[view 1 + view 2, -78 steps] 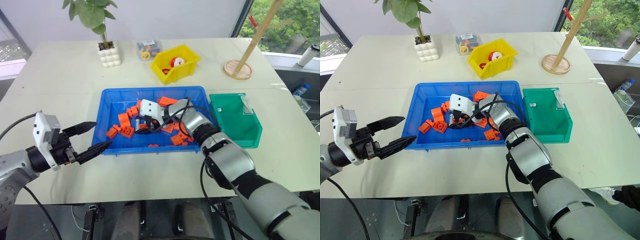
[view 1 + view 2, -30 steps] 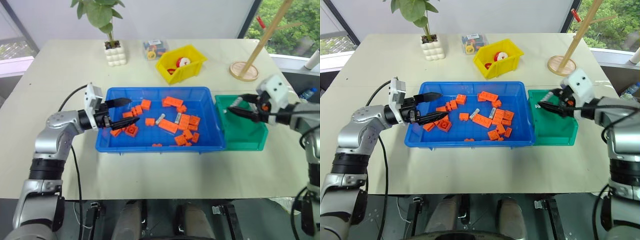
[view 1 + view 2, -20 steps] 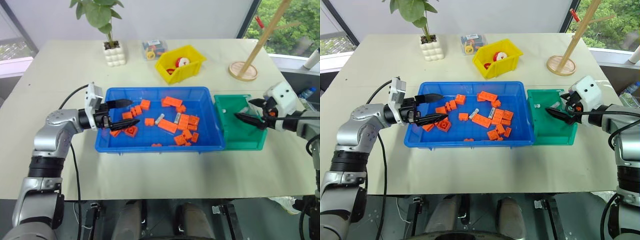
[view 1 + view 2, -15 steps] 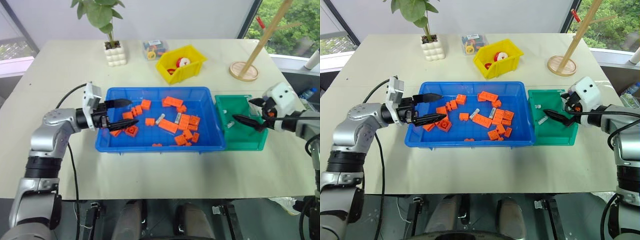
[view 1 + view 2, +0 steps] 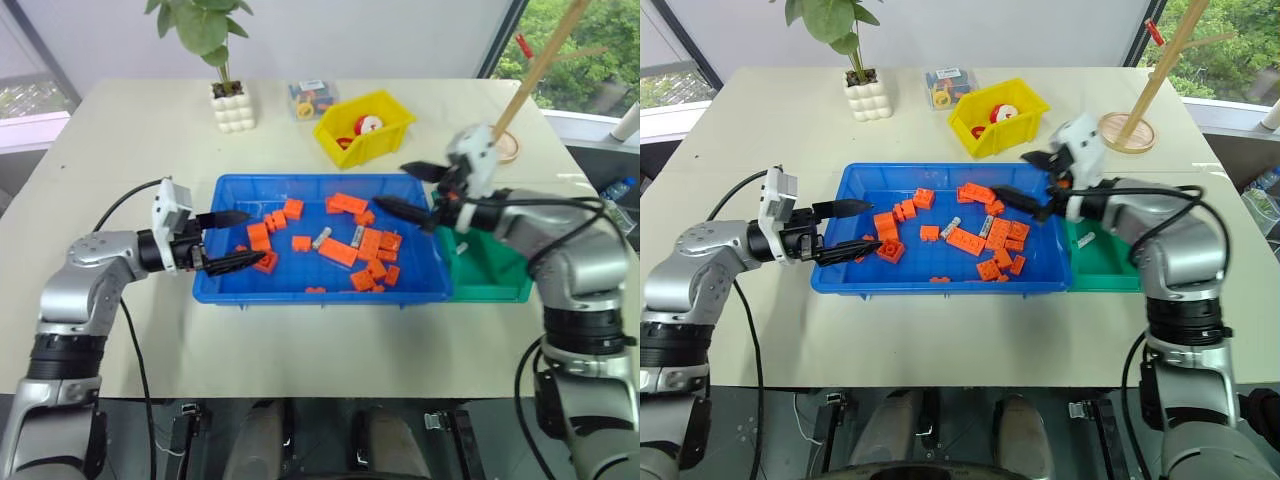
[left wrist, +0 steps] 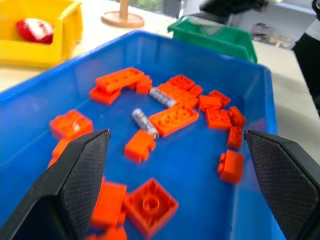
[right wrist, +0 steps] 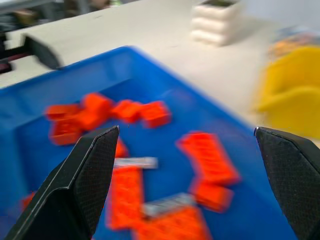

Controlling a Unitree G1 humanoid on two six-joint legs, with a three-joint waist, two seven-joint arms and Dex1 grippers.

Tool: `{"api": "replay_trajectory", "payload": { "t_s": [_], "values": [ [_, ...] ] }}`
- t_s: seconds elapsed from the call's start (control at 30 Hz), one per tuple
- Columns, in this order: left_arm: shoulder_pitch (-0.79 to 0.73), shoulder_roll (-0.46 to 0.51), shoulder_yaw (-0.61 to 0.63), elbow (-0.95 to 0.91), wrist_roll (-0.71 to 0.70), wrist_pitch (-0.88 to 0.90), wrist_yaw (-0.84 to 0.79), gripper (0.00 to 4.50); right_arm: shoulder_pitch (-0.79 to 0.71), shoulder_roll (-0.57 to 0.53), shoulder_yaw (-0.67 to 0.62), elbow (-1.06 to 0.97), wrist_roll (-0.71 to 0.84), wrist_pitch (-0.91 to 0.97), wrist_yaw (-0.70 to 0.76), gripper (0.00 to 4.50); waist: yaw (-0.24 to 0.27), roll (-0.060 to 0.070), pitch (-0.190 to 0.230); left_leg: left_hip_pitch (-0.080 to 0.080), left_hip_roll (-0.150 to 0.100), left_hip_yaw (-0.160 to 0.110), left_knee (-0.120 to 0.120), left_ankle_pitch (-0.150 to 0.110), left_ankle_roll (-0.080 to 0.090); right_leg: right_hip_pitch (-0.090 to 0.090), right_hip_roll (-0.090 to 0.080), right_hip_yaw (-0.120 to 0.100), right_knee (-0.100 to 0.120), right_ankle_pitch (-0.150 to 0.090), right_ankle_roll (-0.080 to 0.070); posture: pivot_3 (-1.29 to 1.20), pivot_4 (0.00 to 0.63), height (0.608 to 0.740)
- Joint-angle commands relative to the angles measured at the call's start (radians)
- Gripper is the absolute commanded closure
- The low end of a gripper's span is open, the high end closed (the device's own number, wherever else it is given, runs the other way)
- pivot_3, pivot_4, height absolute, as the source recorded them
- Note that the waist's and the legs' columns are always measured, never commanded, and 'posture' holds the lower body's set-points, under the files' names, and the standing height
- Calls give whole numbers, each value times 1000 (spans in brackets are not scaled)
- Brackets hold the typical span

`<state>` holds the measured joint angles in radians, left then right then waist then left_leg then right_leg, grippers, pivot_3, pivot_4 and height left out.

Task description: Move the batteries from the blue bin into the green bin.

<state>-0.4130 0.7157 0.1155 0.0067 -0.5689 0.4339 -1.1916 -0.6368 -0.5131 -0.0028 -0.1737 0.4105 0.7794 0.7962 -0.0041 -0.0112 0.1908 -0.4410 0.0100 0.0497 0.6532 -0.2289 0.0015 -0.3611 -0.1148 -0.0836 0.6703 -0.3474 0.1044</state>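
While the table point(image 5: 120, 150) carried everything, the blue bin point(image 5: 300, 290) sat at its middle with the green bin point(image 5: 500, 275) touching its right wall. Orange bricks point(image 5: 338, 252) littered the blue floor, and among them lay two batteries point(image 5: 321, 238), with another battery point(image 5: 1086, 239) in the green bin. The left gripper point(image 5: 232, 240) hung above the blue bin's left end, fingers apart and empty. The right gripper point(image 5: 405, 191) hovered over its right end, jaws wide, holding nothing.
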Motion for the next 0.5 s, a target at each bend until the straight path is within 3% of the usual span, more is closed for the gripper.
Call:
{"api": "replay_trajectory", "payload": {
  "t_s": [0.03,0.5],
  "values": [
    [20,20,47,-69,-26,14,24,0,-12,55,83,11,-8,-43,7,51,-6,0,0,0,0,0,0,0,0,0,0,0,0,0,0,0,150,739],
    [149,18,109,-204,-67,45,112,0,-100,163,231,308,-107,-148,43,51,-9,0,0,0,0,0,0,0,0,-1,0,0,1,0,0,0,150,739]
  ]
}}
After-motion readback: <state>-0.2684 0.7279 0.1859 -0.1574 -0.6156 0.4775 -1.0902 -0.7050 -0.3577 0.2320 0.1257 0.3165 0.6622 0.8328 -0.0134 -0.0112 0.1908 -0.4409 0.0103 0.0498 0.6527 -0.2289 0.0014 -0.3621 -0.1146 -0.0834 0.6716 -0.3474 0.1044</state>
